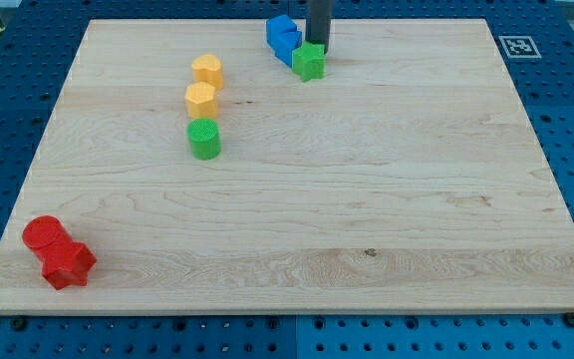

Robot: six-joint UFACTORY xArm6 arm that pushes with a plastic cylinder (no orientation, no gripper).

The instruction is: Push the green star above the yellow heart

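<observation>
The green star (309,62) lies near the view's top, a little right of centre. My tip (320,47) is right behind it, at its upper right edge, touching or nearly touching it. Two yellow blocks lie to the star's left. The upper one (207,71) looks like the heart and the lower one (200,99) like a hexagon, though I cannot tell their shapes for certain. The star is well to the right of both and slightly higher in the view.
Two blue blocks (284,38) sit against the star's upper left. A green cylinder (204,139) lies just below the yellow blocks. Two red blocks (58,251) are at the board's bottom left corner. The wooden board (367,199) rests on a blue pegboard.
</observation>
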